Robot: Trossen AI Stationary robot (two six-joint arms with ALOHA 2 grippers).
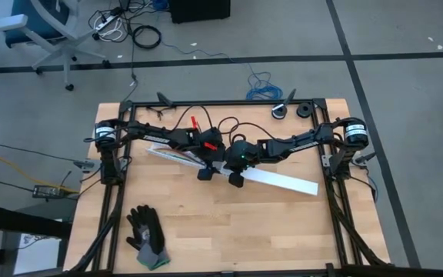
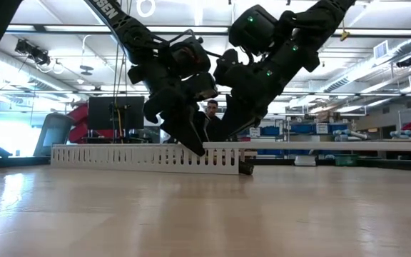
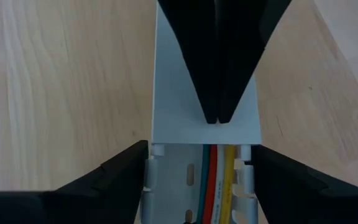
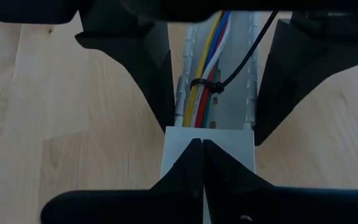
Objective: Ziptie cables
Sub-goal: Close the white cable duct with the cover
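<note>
bench [image 1: 244, 231]: carrying the white slotted duct [image 1: 174, 156], my landmark, which is lying lengthwise between my two arms.
left end effector [image 3: 197, 171]: standing open, fingers straddling the duct's walls, so it is the one nearer the bundle.
right end effector [image 4: 202, 142]: closed, empty, tips pressing on the duct's flat cover [image 4: 209, 140].
cables [image 4: 204, 81]: lying inside the duct, running along its length, just ahead of my left fingers.
ziptie [image 4: 205, 85]: already looping across the cables, its tail trailing off over a duct wall.
</note>
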